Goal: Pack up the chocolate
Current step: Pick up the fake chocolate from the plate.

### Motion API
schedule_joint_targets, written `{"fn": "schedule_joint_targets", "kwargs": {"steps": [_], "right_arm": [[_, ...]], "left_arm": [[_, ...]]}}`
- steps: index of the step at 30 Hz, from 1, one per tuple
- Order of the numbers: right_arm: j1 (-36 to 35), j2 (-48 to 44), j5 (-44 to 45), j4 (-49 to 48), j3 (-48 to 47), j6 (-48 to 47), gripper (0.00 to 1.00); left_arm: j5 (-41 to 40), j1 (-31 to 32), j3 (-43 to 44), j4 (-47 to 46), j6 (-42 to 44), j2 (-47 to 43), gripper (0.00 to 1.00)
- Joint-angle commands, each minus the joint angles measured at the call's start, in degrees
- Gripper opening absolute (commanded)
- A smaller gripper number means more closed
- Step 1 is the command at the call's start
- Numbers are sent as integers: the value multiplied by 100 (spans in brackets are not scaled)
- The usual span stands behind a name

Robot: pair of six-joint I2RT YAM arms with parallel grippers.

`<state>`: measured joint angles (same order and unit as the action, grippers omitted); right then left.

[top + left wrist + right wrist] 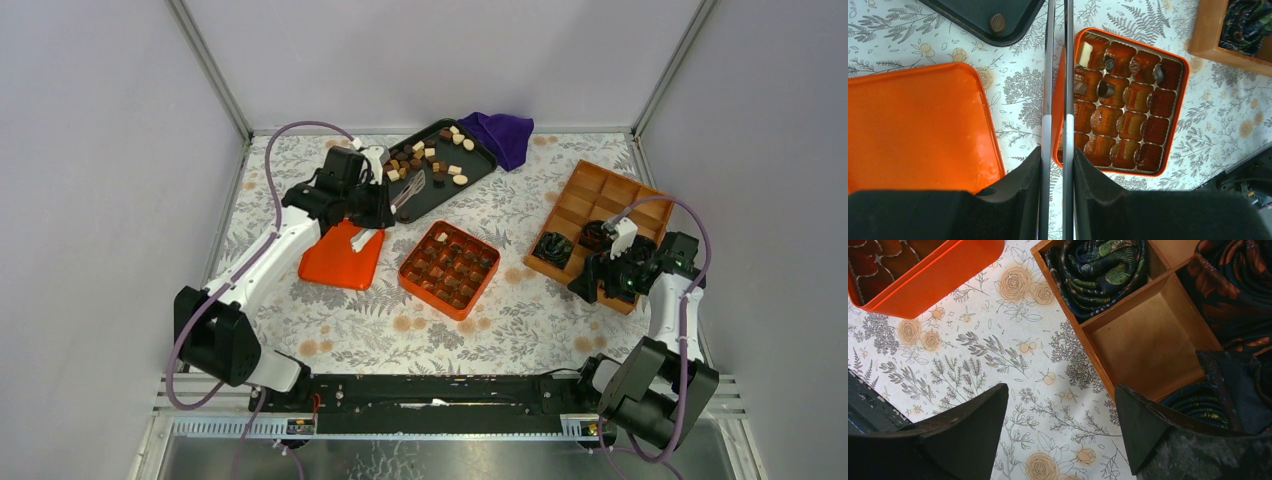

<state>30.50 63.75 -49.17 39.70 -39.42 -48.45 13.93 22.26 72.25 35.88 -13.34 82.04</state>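
Top external view showed most chocolate [430, 155] lying on the dark tray [481, 163] at the far side, with a few pieces in the orange box [405, 268] mid-worktop. My left hand [1058, 165] was clenched on metal tongs [1068, 75]; my right hand [1060, 407] hung released over the wooden organiser's [1088, 345] edge.

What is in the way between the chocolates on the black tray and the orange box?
Nothing visible. The chocolates lie loose on the black tray; the orange box sits open beside it, its lid off to the left. The left tool holds tongs over the tray's edge.
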Motion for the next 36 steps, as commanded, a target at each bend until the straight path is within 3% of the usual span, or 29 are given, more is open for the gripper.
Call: {"fn": "schedule_joint_targets", "kwargs": {"steps": [1, 17, 28, 36], "right_arm": [[44, -118, -256, -59, -2, -156, 85], [146, -85, -293, -41, -9, -156, 85], [221, -222, -313, 38, 26, -287, 86], [357, -255, -372, 68, 32, -354, 86]], "left_arm": [[-59, -89, 251, -322, -29, 230, 26], [267, -92, 659, -630, 17, 1209, 25], [183, -95, 601, -1048, -133, 1420, 24], [-66, -90, 1049, -1131, -168, 2119, 24]]}}
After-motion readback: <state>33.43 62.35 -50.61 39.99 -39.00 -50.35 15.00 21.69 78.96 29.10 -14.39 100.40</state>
